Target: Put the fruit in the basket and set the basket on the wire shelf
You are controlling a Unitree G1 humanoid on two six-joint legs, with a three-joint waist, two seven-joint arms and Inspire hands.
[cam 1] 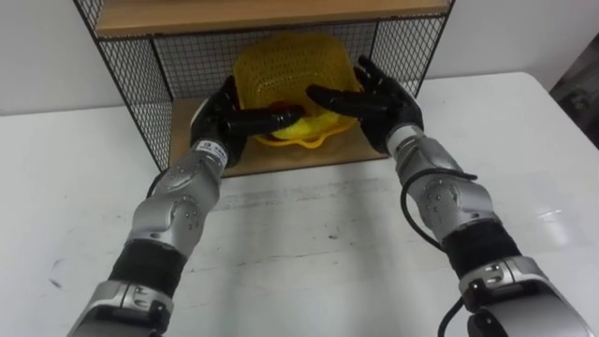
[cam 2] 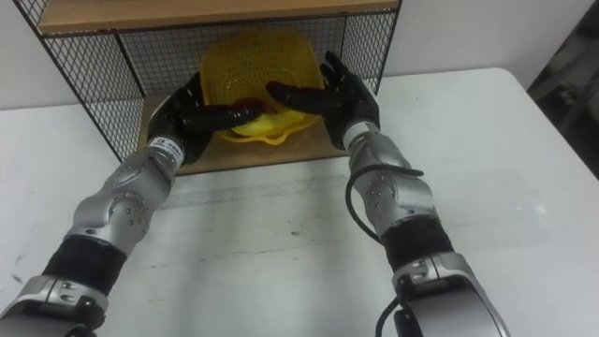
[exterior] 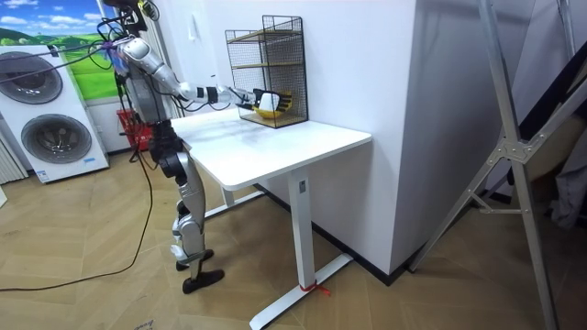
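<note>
You're at the last step, setting the load down inside the shelf (cam 1: pixel 140 89). Your left hand (cam 1: pixel 220 120) reaches into the lower compartment and lies against the left side of the basket (cam 1: pixel 290 61). Its fingers are stretched fairly straight along the front rim, not wrapped round it. The basket sits between your hands on the bottom board (cam 1: pixel 192 140), tipped so its mesh wall rises toward the back wire; I can't tell whether its base lies flat. A bit of red fruit (cam 1: pixel 277 109) shows inside, just above your left fingers, and a bright yellow fruit shows beside it. Your right hand (cam 1: pixel 386 108) is against the basket's right side with its fingers spread and mostly straight. One of them reaches across toward the left hand — pressing rather than clutching, as far as I can judge. In the room view you stand at the edge of the surface (exterior: pixel 303 137), both arms stretched forward to the shelf by the wall.

The next move, to my mind, is to see that the basket rests level and well in on the board. Then ease both hands apart sideways and draw them straight back out, keeping under the upper board (cam 1: pixel 271 14). Go slowly — a finger caught in the mesh could drag the basket forward or tip the fruit out.
</note>
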